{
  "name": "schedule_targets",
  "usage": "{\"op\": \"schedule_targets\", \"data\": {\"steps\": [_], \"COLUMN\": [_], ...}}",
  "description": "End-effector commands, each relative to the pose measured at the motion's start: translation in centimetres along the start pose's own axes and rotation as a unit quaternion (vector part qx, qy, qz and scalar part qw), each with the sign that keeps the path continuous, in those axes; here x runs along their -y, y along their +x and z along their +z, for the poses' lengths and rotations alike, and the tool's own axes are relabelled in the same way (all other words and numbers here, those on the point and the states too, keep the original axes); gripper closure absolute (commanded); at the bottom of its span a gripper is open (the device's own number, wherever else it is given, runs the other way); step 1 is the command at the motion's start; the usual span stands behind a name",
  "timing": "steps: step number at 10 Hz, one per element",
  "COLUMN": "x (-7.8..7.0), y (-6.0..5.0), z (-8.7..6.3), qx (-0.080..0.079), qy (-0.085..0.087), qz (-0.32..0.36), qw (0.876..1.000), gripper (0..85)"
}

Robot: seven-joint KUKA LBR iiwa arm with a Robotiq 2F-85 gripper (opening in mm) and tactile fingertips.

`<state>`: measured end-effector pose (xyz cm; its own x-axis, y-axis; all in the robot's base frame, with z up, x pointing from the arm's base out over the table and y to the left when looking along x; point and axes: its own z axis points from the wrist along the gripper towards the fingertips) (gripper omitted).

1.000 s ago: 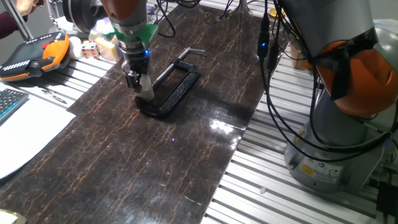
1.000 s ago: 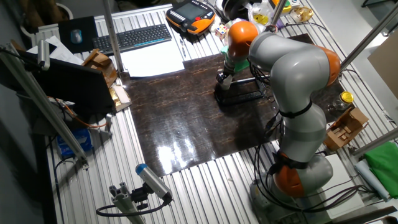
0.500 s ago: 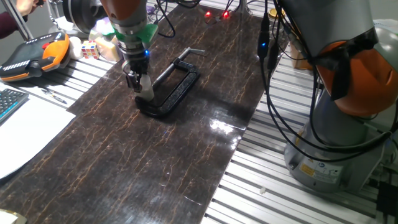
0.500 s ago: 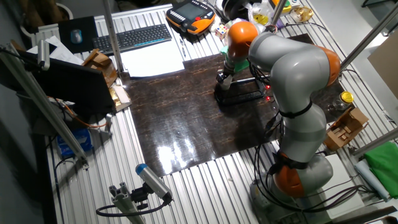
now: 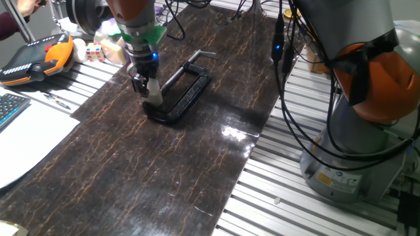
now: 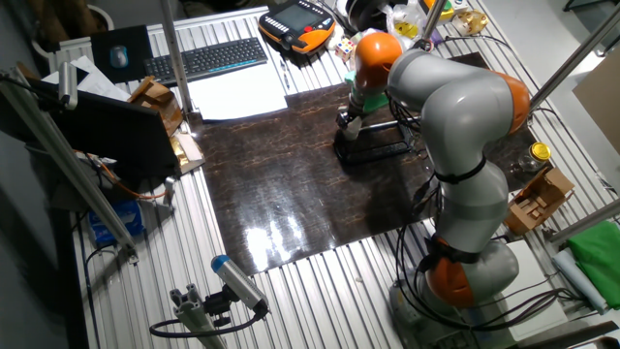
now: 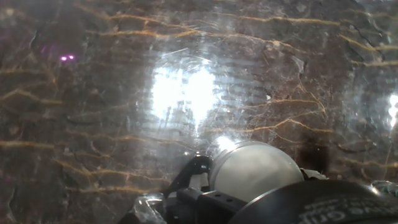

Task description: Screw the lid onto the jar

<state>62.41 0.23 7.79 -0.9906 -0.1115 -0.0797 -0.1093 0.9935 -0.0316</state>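
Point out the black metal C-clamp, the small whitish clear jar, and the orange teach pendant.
black metal C-clamp point(image 5: 187, 92), one fixed view, on its long frame bar.
small whitish clear jar point(image 5: 154, 94), one fixed view, on its side wall.
orange teach pendant point(image 5: 36, 58), one fixed view, on its casing.

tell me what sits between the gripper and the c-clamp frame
In one fixed view, a small whitish jar with its lid sits directly under the gripper, resting inside the black C-clamp. No bare stretch shows between them.
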Motion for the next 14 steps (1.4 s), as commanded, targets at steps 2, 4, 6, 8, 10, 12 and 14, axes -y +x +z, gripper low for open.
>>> {"op": "schedule_targets", "data": {"steps": [2,4,6,8,10,12,14], "x": [0.01,0.03,0.02,0.03,0.0,0.01,0.0], "y": [0.01,0.02,0.03,0.03,0.03,0.04,0.05], "z": [0.0,-0.02,-0.02,-0.03,0.02,0.01,0.05], "qx": [-0.001,-0.001,-0.003,-0.005,-0.006,-0.004,-0.006], "qy": [0.0,0.001,0.001,0.0,0.0,0.002,0.003], "qz": [0.026,0.048,0.069,0.107,0.139,0.142,0.143], "qw": [1.0,0.999,0.998,0.994,0.99,0.99,0.99], "gripper": [16.0,15.7,16.0,16.0,16.0,15.7,15.7]}}
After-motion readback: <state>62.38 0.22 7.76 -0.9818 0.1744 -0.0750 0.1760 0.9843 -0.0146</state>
